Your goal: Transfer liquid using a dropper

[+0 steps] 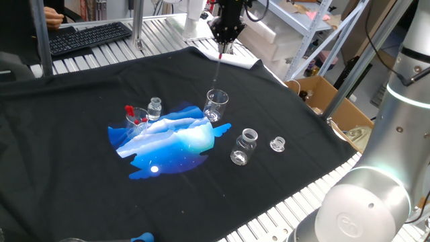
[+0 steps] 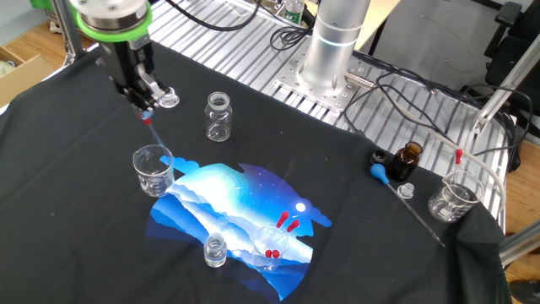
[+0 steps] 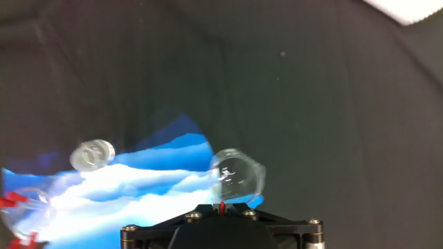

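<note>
Light: bright, even overhead room light in both fixed views – soft, faint shadows on the black cloth (image 1: 80, 161).
Glare: white highlights on the arm's silver casing (image 1: 376, 195) and the aluminium table slats (image 2: 253, 42).
Hand view: dimmer, greyish – beaker (image 3: 237, 176) smeared by blur.
Fixed views: sharp, no obvious edge distortion.

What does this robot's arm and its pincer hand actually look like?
The arm is thick, rounded and silver-grey, with a glowing green ring near the wrist. The gripper is black, narrowing to two slim fingers. Black cables loop behind it.
</note>
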You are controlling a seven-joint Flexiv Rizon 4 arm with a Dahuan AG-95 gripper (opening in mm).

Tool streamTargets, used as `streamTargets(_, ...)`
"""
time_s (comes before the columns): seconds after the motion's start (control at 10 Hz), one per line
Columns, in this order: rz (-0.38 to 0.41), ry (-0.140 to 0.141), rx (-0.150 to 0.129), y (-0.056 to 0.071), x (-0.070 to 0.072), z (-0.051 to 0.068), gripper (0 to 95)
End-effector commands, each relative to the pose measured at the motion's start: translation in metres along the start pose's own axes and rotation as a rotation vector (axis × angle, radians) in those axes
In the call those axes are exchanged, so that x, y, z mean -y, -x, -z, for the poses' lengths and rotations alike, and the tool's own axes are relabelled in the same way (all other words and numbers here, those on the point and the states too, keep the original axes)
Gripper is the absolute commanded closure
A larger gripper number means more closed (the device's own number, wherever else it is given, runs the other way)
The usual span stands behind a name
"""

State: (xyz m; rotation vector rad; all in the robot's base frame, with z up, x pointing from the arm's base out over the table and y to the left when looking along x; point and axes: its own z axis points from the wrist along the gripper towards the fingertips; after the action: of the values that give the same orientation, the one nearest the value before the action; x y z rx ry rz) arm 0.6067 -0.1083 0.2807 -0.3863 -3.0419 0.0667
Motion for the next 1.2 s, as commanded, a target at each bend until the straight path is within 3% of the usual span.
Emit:
streamTargets(0.1, -0.117, -0.034, -0.025, -0.010, -0.042, 0.007, 95.0)
streamTargets(0.4, -0.203, -0.039, -0.039, -0.025, -0.090, 0.009, 95.0)
streamTargets(0.6, -0.246, -0.038, -0.040, -0.035, -0.113, 0.008, 95.0)
streamTargets(1.2, -0.347, -0.030, -0.034, -0.063, -0.164, -0.006, 95.0)
